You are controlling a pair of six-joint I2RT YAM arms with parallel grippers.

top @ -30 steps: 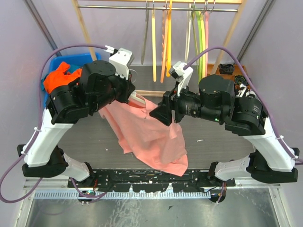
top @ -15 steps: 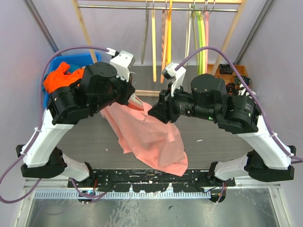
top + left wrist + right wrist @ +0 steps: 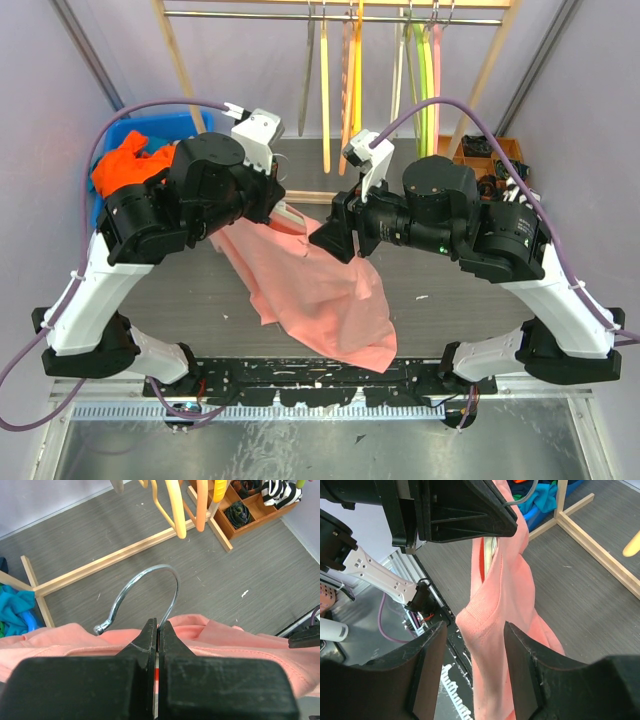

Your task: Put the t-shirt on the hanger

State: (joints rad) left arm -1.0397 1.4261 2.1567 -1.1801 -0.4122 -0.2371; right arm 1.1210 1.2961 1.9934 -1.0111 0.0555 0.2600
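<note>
The right jaws have come up to the t-shirt [image 3: 495,610] collar, half open, gripping nothing. The left jaws pinch the hanger [image 3: 160,566] tight. Gripping the collar probably comes next.

Overhead, 2 wrist close-ups, shared t-shirt [image 3: 320,300]

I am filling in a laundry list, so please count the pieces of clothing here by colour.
Salmon-pink cotton t-shirt, with the wire hook of the cream hanger out of its collar: 1
Bright orange crumpled garment in the blue plastic bin: 1
Teal crumpled garment: 1
Black-and-white striped piece in the wooden box: 1
Total: at least 4
</note>
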